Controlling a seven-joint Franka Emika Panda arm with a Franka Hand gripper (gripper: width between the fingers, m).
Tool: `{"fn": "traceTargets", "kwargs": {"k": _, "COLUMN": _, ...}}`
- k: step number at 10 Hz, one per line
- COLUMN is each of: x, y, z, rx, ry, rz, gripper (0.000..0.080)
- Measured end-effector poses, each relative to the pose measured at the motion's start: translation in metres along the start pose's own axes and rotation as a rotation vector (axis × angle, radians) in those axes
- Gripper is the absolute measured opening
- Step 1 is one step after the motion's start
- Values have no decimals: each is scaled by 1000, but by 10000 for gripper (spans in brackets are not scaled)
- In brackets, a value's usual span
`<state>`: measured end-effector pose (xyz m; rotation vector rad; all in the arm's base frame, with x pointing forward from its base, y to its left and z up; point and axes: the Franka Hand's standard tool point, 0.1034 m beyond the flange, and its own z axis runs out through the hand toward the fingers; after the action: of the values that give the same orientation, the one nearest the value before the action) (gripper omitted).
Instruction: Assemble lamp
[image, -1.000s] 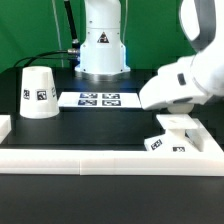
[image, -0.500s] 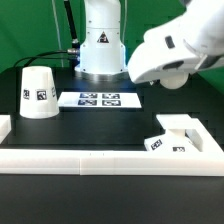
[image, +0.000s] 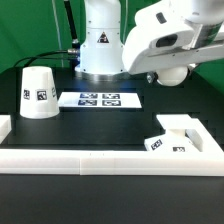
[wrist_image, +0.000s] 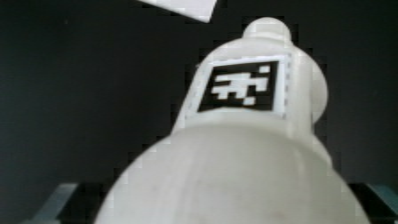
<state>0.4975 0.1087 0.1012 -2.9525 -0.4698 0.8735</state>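
The white lamp base sits on the black table at the exterior view's right, against the white rail. The tapered shade stands at the left. My gripper hangs high above the table, right of the middle, shut on the round white bulb. In the wrist view the bulb fills the picture with its square tag facing the camera. Dark fingers show on both sides of it. The gripper holds it clear of the dark table below.
The marker board lies flat at mid-table in front of the robot's pedestal. A long white rail runs along the front edge with short raised ends at both sides. A white corner shows at the wrist view's edge.
My arm has risen from low behind the base to high over the table, carrying the bulb up with it. Base and shade have not moved.
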Motion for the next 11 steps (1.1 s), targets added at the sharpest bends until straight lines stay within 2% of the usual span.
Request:
{"fn": "traceTargets", "kwargs": {"k": 2, "x": 4, "y": 8, "z": 0, "rx": -17, "ry": 130, "rz": -27, "gripper": 574}}
{"fn": "traceTargets", "kwargs": {"k": 4, "x": 9, "y": 19, "z": -9, "rx": -41, "ry": 270, "rz": -57, "gripper": 574}}
{"fn": "traceTargets", "kwargs": {"k": 6, "x": 12, "y": 26, "z": -11, "rx": -70, "ry": 396, "rz": -83, "gripper": 574}}
{"fn": "traceTargets", "kwargs": {"k": 7, "x": 16, "y": 33, "z": -18, "rx": -91, "ry": 486, "rz": -98, "gripper": 574}}
{"fn": "traceTargets", "kwargs": {"k": 9, "x": 12, "y": 42, "z": -29, "rx": -123, "ry": 593, "rz": -121, "gripper": 574}}
{"fn": "traceTargets", "kwargs": {"k": 10, "x": 13, "y": 45, "z": -39, "rx": -149, "ry": 671, "rz": -131, "gripper": 575}}
{"fn": "traceTargets", "kwargs": {"k": 11, "x": 13, "y": 47, "z": -35, "rx": -159, "ry": 715, "rz": -130, "gripper": 576}}
